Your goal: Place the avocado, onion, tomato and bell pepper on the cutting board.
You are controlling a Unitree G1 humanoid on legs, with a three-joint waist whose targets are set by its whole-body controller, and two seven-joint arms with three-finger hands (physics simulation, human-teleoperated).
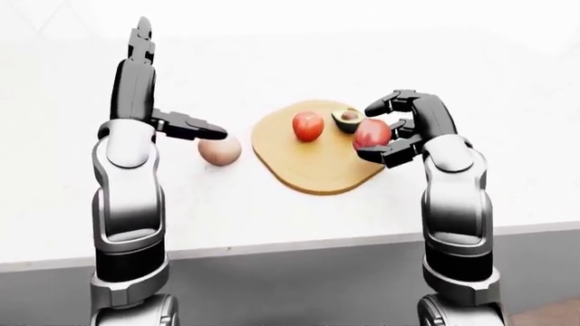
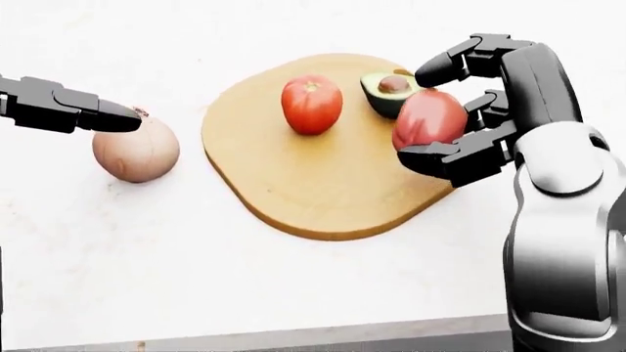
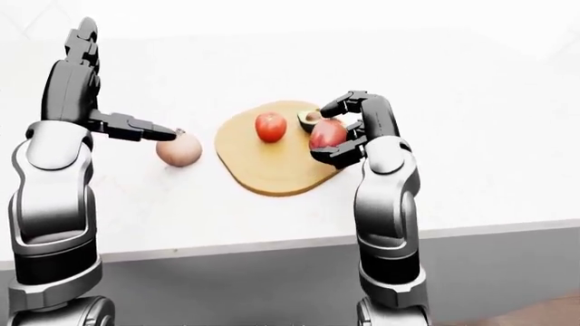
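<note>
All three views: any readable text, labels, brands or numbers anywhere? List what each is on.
None. No text, label, brand, number or sign shows in any view.
Cutting board: plain wood.
Tomato, avocado, onion, bell pepper: unmarked.
Left hand, right hand, white counter: no print.

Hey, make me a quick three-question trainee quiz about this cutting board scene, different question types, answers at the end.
1. True or false: the onion lies on the cutting board.
2. Multiple choice: the right robot hand grips which item? A) tomato B) bell pepper C) avocado
3. Fill in: besides the tomato, the ______ half already sits on the board.

Key: 1. False, it lies on the counter at the board's left, under the left robot hand. 2. B, the red bell pepper. 3. Avocado.
</note>
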